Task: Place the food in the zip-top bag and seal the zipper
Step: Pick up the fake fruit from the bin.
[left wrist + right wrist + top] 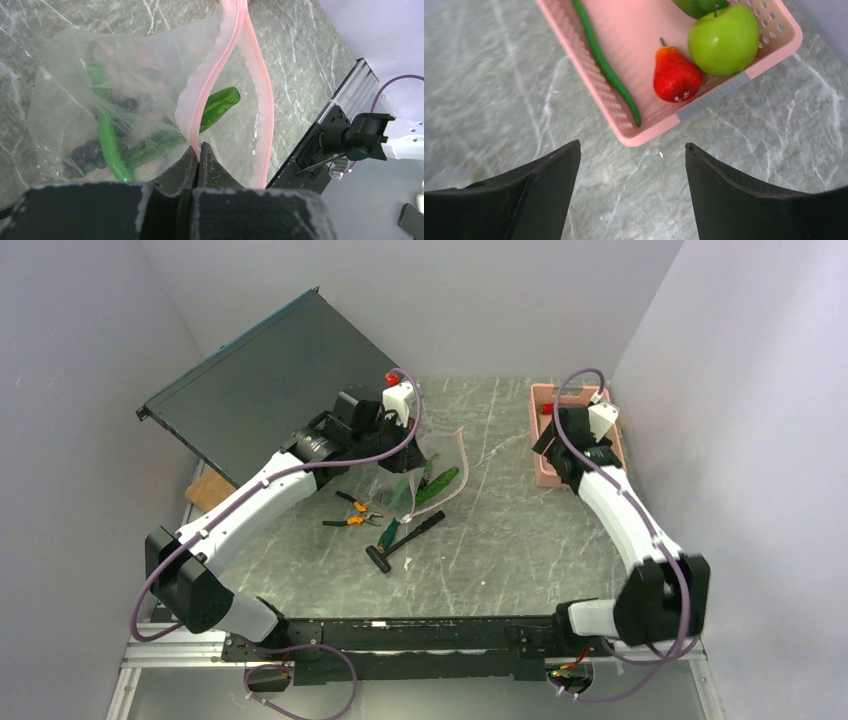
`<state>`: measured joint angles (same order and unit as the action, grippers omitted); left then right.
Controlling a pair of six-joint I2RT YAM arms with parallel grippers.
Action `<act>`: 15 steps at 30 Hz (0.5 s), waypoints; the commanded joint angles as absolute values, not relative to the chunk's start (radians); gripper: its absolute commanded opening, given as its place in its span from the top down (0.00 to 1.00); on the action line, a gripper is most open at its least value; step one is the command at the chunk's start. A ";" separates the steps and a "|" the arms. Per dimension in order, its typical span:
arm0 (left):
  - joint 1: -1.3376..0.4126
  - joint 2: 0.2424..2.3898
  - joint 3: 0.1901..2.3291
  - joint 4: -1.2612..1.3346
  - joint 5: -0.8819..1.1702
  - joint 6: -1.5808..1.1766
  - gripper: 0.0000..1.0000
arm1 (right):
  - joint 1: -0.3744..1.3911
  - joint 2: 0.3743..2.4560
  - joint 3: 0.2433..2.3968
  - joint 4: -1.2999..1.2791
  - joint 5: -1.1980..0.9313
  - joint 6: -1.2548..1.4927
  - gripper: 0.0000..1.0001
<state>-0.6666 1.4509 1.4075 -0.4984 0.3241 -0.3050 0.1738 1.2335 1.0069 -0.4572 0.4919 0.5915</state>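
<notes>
Closest to the near edge of the grey stone-look table (500, 540), a bit left of the middle, lie orange-handled pliers (352, 513) and a green-handled screwdriver (391, 532). Just behind them, near the middle of the table, is the clear crinkly zip-top bag (70, 75). Its mouth is open, and the two sides of the pale pink zipper strip (220, 60) stand apart. Inside are a dark grape bunch (85, 152), a long thin green pod (107, 142) and a green cucumber (220, 102), whose tip shows between the pink sides. The left gripper (198, 150) is squeezed tight on one pink side.

Farther back, by the table's right edge, sits a pink slotted plastic basket (596, 85). It holds a round green apple (724, 40), a red pear-shaped fruit (675, 77) and a second long green pod (606, 70). The right gripper (631, 147) hangs over the table just in front of the basket's corner, fingers wide apart, holding nothing.
</notes>
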 commanded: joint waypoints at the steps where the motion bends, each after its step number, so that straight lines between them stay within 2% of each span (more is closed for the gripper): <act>1: -0.664 1.443 1.435 -0.471 0.355 -0.308 1.00 | 0.114 1.427 1.193 -0.607 0.513 0.737 0.20; 7: -0.664 1.436 1.433 -0.471 0.350 -0.306 1.00 | 0.029 1.587 1.286 -0.569 0.462 0.591 0.13; 15: -0.664 1.441 1.437 -0.474 0.355 -0.305 1.00 | 0.008 1.792 1.407 -0.616 0.467 0.524 0.11</act>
